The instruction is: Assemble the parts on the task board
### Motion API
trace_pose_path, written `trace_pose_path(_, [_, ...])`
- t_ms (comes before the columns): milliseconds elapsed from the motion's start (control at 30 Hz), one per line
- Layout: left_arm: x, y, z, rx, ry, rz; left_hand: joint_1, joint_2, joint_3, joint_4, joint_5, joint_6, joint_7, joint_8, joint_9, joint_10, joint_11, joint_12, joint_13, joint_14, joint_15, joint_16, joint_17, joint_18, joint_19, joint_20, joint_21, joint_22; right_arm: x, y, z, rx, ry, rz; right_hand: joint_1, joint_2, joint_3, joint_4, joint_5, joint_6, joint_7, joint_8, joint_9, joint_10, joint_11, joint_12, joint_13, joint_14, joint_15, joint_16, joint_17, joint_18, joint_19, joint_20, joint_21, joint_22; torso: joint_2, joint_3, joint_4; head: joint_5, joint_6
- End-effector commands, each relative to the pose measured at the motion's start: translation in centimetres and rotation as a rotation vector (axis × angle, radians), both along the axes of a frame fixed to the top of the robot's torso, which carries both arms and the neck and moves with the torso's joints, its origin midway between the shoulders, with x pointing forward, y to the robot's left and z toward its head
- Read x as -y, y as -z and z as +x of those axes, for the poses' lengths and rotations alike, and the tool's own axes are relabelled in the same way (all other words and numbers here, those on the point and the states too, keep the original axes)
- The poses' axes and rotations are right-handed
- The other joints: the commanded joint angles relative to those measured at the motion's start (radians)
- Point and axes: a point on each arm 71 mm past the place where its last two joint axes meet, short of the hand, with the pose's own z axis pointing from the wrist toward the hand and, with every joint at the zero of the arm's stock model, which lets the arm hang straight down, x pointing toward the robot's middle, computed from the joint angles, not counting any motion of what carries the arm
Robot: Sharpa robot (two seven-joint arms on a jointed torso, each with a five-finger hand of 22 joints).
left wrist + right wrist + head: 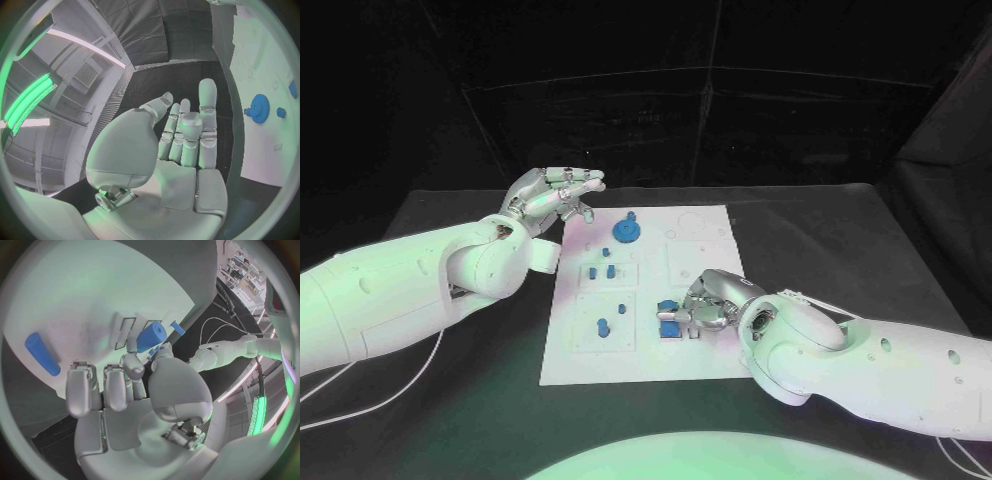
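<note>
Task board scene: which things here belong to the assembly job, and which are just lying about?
Job:
task board
blue gear
small blue pegs
blue cylinder, held by right hand
left hand, holding nothing

Lying about:
black table
cables

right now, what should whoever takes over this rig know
Left hand: open, holds nothing, raised beside the task board's far left corner.
Right hand: low over the board's near right part, pinching a blue cylindrical part at its slot.
Already on the board: blue gear at the far end, small blue pegs mid-board, blue piece near left.
Left: seat the pinched part; whether the others are fully seated I cannot tell.
</note>
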Motion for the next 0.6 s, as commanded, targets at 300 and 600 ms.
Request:
trace_pose_path(300, [0.10, -0.11, 0.02, 0.001, 0.007, -0.007, 0.000, 0.008, -0.008, -0.001, 0.004, -0.006, -0.001, 0.000, -0.001, -0.009, 0.000, 0.006, 0.002, -0.008, -0.002, 0.000, -0.003, 0.021, -0.003, 0.005, -0.005, -0.001, -0.13, -0.65, -0.34, 0.044, -0.055, 0.015, -0.010, -0.054, 0.099, -0.006, -0.003, -0.010, 0.005, -0.014, 0.019, -0.012, 0.001, -0.029, -0.010, 0.047, 0.007, -0.013, -0.010, 0.002, -0.014, 0.002, -0.012, 0.088, 0.002, -0.0001, -0.0004, -0.004, -0.001])
trace_pose_path(600, [0.09, -0.11, 0.02, 0.001, 0.008, -0.008, 0.000, 0.008, -0.008, -0.002, 0.004, -0.007, -0.001, 0.000, -0.001, -0.009, 0.000, 0.006, 0.002, -0.008, -0.002, 0.000, -0.004, 0.021, -0.003, 0.005, -0.005, -0.001, 0.07, -0.95, -0.78, 0.050, -0.116, 0.033, 0.219, -0.033, 0.135, -0.084, 0.001, -0.008, 0.006, -0.018, 0.036, -0.009, 0.000, -0.026, 0.003, 0.051, 0.007, -0.006, 0.005, 0.000, -0.006, 0.003, -0.006, 0.097, 0.001, -0.0005, 0.0004, -0.010, -0.001])
